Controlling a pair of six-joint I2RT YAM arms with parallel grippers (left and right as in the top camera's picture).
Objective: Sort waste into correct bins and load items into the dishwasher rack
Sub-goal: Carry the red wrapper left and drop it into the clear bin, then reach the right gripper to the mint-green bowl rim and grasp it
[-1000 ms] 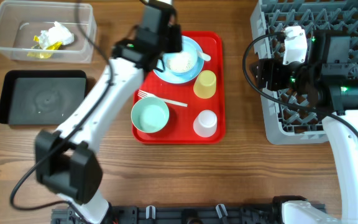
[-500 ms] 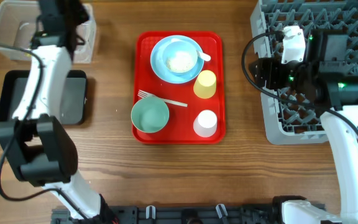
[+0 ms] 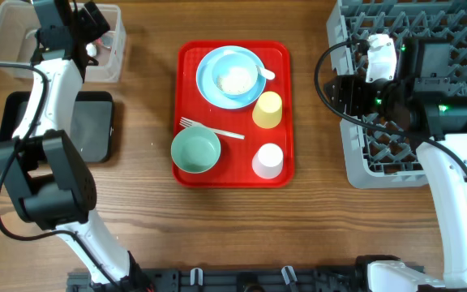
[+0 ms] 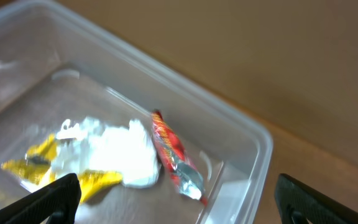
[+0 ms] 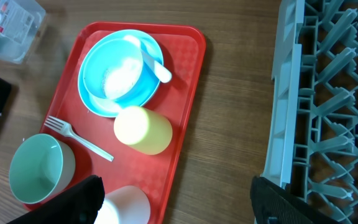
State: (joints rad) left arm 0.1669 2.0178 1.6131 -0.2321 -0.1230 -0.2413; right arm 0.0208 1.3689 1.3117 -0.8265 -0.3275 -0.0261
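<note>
A: What just changed, far left?
B: The left pincer (image 4: 176, 198), clenched a moment ago, now hangs released over the clear tub (image 4: 253, 134); the red-and-white wrapper (image 4: 174, 155) lies inside, beside the napkin (image 4: 120, 152). The right pincer (image 5: 176, 199) is released, empty. The rice (image 3: 235, 79) still awaits sorting.

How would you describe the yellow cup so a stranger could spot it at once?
Find the red tray on the wooden table. Along its right side, the yellow cup sits between the blue plate and the white cup. It is the tray's only yellow thing.
</note>
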